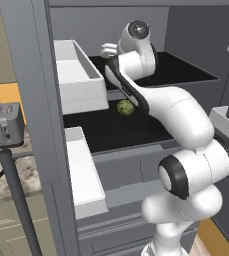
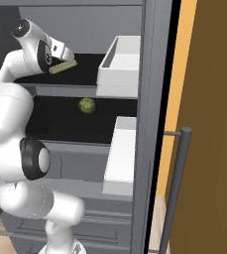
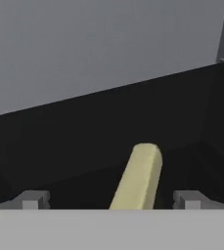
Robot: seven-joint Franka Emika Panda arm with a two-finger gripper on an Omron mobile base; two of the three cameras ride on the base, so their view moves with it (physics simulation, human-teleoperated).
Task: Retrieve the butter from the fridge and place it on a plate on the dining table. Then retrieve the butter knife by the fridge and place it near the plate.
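The fridge (image 1: 33,100) stands open with my arm reaching onto its upper black shelf (image 1: 186,70). The butter (image 3: 140,176), a pale yellow-olive stick, lies on that shelf and points away from the hand. My gripper (image 3: 112,200) is open, one fingertip (image 3: 33,199) on each side of the stick's near end, not touching it. From the right base, the butter (image 2: 63,67) lies just below the gripper (image 2: 65,55). The left base view has the hand (image 1: 108,50) deep on the shelf. The plate, dining table and butter knife are out of view.
A round green ball (image 1: 125,107) sits on the lower shelf (image 2: 86,105). White door bins (image 1: 78,75) line the open door, also at the right (image 2: 119,67). A grey appliance (image 1: 6,122) stands on a speckled counter at the left. A bar handle (image 2: 177,188) and brown panel (image 2: 209,124) close the right.
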